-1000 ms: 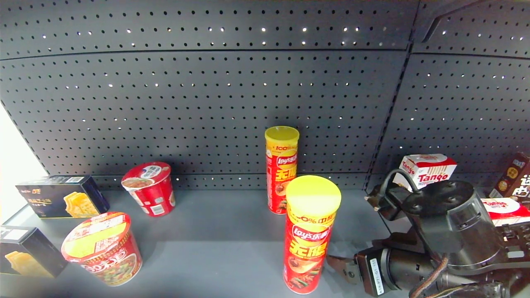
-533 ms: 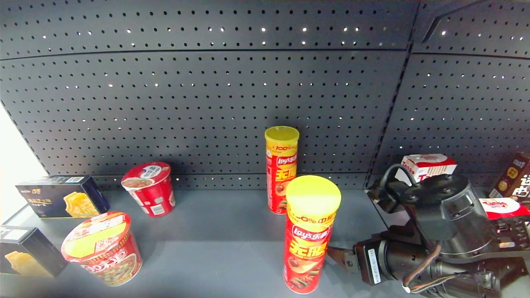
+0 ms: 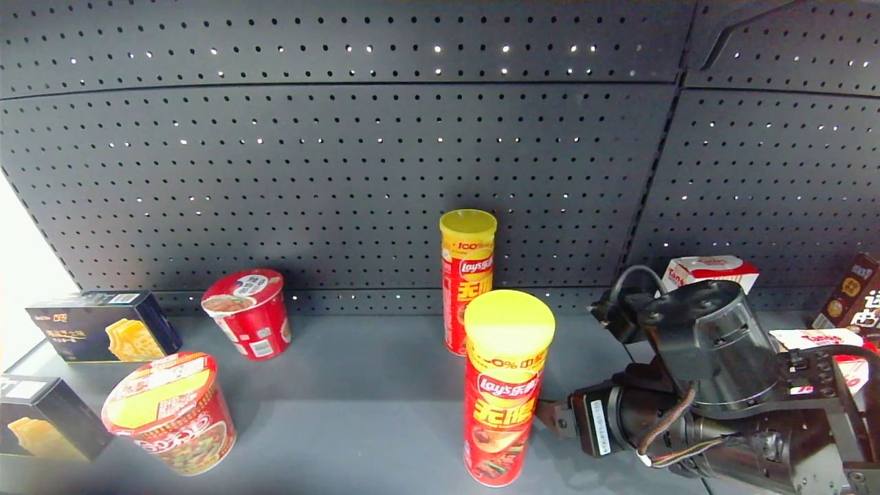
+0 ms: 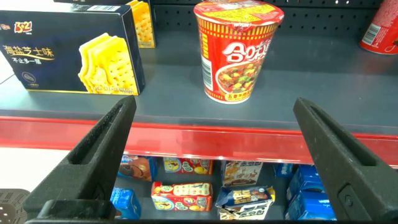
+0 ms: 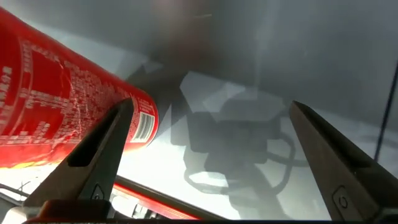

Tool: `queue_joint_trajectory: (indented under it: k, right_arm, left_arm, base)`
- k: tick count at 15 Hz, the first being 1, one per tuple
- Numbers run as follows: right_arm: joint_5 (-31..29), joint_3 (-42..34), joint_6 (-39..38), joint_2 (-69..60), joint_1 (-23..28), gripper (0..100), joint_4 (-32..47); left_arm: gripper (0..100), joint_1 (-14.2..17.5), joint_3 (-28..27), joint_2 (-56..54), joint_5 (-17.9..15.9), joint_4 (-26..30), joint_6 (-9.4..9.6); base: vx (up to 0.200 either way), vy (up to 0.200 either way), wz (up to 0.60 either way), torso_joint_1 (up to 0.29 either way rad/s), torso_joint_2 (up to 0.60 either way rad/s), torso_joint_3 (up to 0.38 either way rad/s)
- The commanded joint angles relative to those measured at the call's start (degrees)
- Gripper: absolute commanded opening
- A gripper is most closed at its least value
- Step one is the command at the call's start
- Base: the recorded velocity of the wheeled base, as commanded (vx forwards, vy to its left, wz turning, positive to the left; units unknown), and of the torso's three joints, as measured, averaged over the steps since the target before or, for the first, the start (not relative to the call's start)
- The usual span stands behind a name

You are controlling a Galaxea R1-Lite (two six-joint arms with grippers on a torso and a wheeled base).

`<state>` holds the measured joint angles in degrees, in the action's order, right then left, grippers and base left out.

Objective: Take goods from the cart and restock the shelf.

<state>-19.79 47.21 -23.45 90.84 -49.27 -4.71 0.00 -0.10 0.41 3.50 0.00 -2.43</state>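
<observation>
Crisp can [image 3: 505, 399] upright near shelf [image 3: 357, 412] front edge, long axis vertical. Right gripper [image 5: 211, 106] spread wide, low, just right of can; one finger beside its base. Right arm nearer.

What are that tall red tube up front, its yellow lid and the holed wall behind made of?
Front tube: probably cardboard under a glossy printed wrap, judging by the sheen. Yellow lid: smooth, matte, plastic-looking. Back wall: seemingly dark painted sheet metal, evenly punched with holes.

noodle cup [image 4: 236, 53] near cracker box [image 4: 74, 53] on shelf [image 4: 180, 107]; jaws spread.
</observation>
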Motion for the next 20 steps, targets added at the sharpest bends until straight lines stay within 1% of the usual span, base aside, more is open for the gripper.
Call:
queue_joint_trajectory:
  k: [1, 12, 20]
  right_arm:
    - [0.01, 0.42, -0.01, 0.65, -0.21, 100, -0.04]
    - [0.01, 1.39, -0.01, 1.53, -2.05, 100, 0.05]
    - [-0.08, 0.69, -0.10, 1.70, -2.14, 100, -0.04]
  left_arm:
    - [100, 0.00, 0.01, 0.02, 0.02, 0.00, -0.04]
    - [100, 0.00, 0.01, 0.02, 0.02, 0.00, -0.04]
    - [100, 0.00, 0.01, 0.11, 0.02, 0.00, -0.04]
  base:
    - [0.000, 0.000, 0.00, 0.000, 0.00, 0.000]
    - [0.000, 0.000, 0.00, 0.000, 0.00, 0.000]
    - [0.000, 0.000, 0.00, 0.000, 0.00, 0.000]
